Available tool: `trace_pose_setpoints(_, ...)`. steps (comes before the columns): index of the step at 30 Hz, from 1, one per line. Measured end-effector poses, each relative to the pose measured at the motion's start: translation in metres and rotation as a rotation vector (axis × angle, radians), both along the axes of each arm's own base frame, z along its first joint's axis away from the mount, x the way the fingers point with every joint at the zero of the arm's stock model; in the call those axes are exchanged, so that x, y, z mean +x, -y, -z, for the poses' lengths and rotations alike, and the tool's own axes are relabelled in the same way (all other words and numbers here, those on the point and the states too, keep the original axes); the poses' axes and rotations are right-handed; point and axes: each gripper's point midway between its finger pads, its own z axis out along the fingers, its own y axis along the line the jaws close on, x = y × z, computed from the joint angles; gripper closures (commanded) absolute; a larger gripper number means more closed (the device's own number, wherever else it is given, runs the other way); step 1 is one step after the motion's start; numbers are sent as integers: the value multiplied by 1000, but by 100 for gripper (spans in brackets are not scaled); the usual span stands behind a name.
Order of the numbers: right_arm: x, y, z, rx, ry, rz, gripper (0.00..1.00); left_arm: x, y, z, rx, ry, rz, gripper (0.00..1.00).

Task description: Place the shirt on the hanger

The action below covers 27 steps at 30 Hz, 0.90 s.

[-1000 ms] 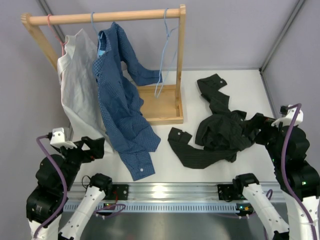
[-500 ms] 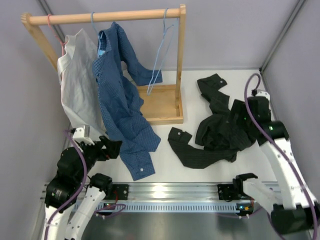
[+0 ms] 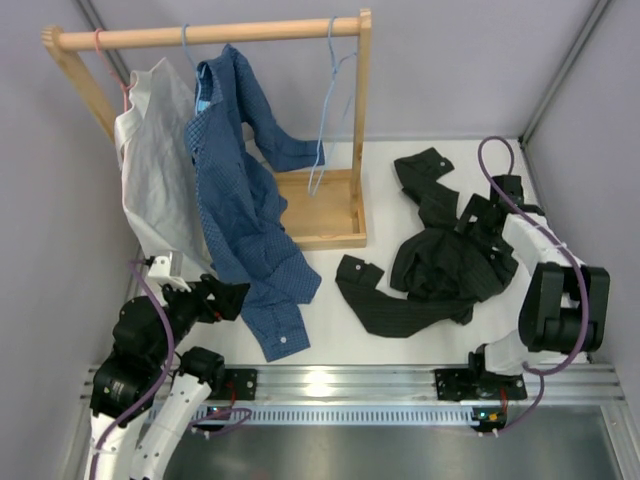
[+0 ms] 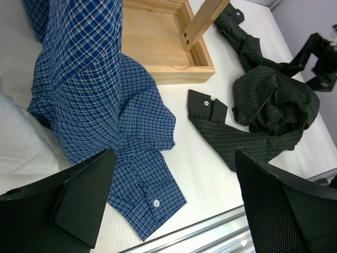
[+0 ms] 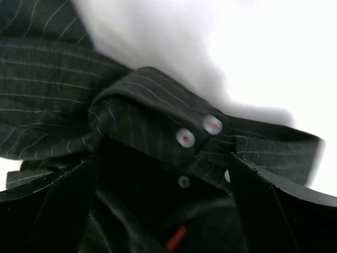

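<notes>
The shirt [image 3: 440,265] lay crumpled in a heap on the white worktop [image 3: 330,320], toward 3 o'clock in the top view, with one sleeve trailing off toward 12 o'clock and a buttoned cuff [image 3: 356,272] flung out at the heap's 9 o'clock side. The hanger [image 3: 319,170] hung bare from the wooden rack [image 3: 210,35] at 12 o'clock, just beside the blue shirt [image 3: 240,220], well apart from the heap. The right gripper [image 3: 472,222] sat at the heap's 1 o'clock edge, its fingers spread wide on either side of a buttoned fold near a small red tag [image 5: 178,238]; whether they touched the cloth could not be told. The left gripper [image 3: 230,297] hovered at 8 o'clock beside the blue shirt's hem, fingers wide open and holding nothing.
</notes>
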Motion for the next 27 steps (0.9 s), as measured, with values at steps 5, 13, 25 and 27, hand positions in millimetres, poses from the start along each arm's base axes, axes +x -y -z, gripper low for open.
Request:
trace_pose_setpoints(5, -9, -30, 52, 117, -54, -115, 33, -1, 3, -1, -3, 2, 16, 4)
trace_pose_setpoints(13, -19, -82, 6, 137, 165, -333, 100, -3, 18, 3, -7, -37, 108, 8)
trace_pose_setpoints(25, -136, -300, -89, 100, 516, -1083, 98, -6, 72, -34, -203, 8, 382, 8)
trace_pose_setpoints(27, -162, -329, -78, 92, 508, -1147, 93, -4, 71, -37, -218, 26, 364, 9)
